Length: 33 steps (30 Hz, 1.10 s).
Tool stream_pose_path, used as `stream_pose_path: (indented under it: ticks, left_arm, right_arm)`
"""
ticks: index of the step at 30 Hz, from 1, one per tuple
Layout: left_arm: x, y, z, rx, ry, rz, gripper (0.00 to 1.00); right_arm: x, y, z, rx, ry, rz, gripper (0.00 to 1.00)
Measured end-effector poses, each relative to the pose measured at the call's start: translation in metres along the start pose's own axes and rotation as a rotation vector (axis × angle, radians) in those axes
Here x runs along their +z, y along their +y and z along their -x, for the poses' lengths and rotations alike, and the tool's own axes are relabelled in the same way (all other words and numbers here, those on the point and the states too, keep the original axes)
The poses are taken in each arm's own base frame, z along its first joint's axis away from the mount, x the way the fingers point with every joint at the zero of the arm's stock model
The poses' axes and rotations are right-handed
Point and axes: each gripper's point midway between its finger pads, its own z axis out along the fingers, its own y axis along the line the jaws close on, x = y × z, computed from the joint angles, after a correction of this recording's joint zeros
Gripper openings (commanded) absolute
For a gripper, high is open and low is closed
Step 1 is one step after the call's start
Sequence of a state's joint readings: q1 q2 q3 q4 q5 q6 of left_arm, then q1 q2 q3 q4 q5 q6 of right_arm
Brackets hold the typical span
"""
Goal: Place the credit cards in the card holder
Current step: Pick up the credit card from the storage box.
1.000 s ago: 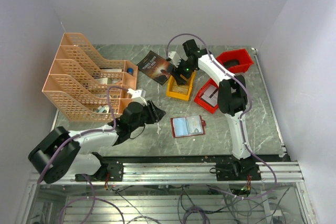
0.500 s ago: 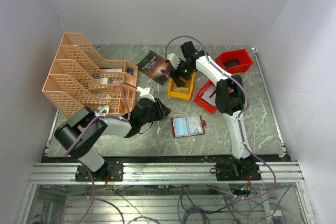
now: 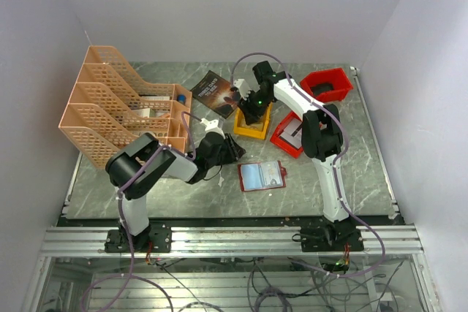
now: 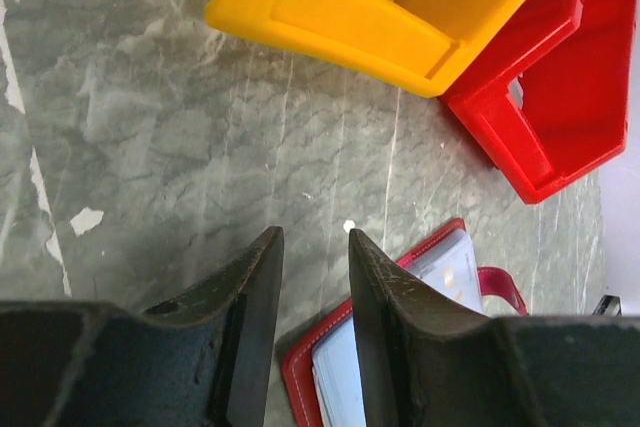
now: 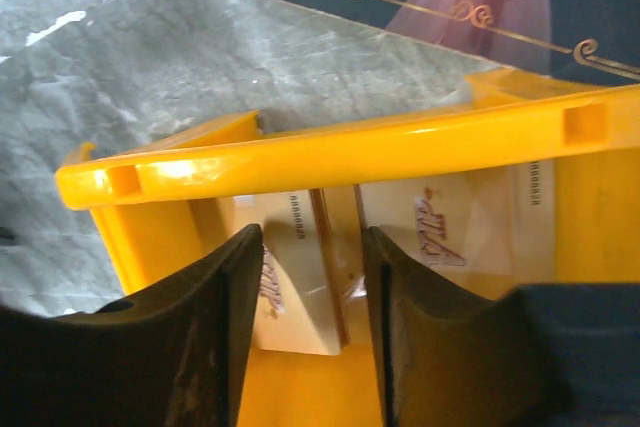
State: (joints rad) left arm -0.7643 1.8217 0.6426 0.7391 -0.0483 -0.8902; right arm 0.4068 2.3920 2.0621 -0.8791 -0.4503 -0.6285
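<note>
Card holder [image 3: 261,176] lay open on my grey marbled table [image 3: 365,173], with white walls close on three sides. From the left I counted one peach rack [image 3: 110,118], one book [image 3: 213,91], one yellow bin [image 3: 248,134] and two red bins [image 3: 325,72]. My left gripper [image 3: 232,150] hung just left of the holder, fingers slightly apart and empty. My right gripper [image 3: 247,107] sat in the yellow bin, fingers spread over two credit cards [image 5: 300,267]. Open stone ran along the near edge.

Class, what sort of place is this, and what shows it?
Likely a robotics lab cell: the left arm and right arm bolted to a metal rail, white walls, and staged props like the yellow bin and card holder.
</note>
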Motion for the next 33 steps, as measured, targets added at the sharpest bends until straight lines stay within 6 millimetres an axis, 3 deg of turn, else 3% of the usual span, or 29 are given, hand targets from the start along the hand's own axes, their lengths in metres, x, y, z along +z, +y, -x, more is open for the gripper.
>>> stream_pose_path:
  ticks: [4,17,24,29,33]
  left_arm:
    - [0.009,0.003,-0.002,-0.01,0.003,0.003,0.43]
    - [0.03,0.004,0.013,-0.054,-0.029,-0.025,0.44]
    - [0.032,0.005,0.014,-0.057,-0.023,-0.032,0.44]
    - [0.032,0.006,0.017,-0.059,-0.023,-0.03,0.44]
    - [0.032,0.011,0.022,-0.065,-0.033,-0.021,0.44]
  right_arm:
    - [0.0,0.011,-0.002,0.027,-0.001,0.046,0.32]
    - [-0.004,0.038,-0.001,0.085,-0.019,0.168,0.23]
    - [-0.014,0.047,0.005,0.098,-0.055,0.208,0.21]
    - [-0.029,0.064,0.013,0.108,-0.085,0.25,0.21]
    - [-0.029,0.074,0.011,0.119,-0.079,0.282,0.21]
